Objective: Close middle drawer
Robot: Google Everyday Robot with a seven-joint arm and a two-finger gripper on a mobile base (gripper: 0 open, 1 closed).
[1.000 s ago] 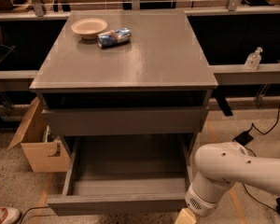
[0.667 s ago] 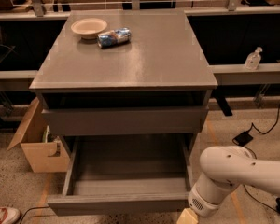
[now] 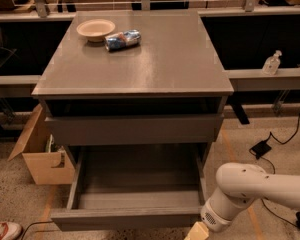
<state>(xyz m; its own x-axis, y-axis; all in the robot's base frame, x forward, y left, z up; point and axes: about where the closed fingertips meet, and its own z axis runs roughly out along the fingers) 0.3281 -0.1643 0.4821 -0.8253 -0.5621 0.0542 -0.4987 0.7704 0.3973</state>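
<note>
Drawers in view number two: one grey upper front (image 3: 135,129) under the cabinet top (image 3: 155,64), and the middle drawer (image 3: 125,218), pulled far out at lower centre. One pale bowl (image 3: 95,29) and one blue-and-silver can (image 3: 122,39) lie side by side at upper left, the can's print unreadable. One cardboard box (image 3: 42,159) stands at left. At the bottom edge, the gripper (image 3: 197,232) sits by the drawer's right front corner; how far open it is cannot be told.

I can reach into the middle drawer (image 3: 125,218) from above; my gripper (image 3: 197,232) sits at its front right corner, and a cardboard box (image 3: 44,167) flanks its left side.
</note>
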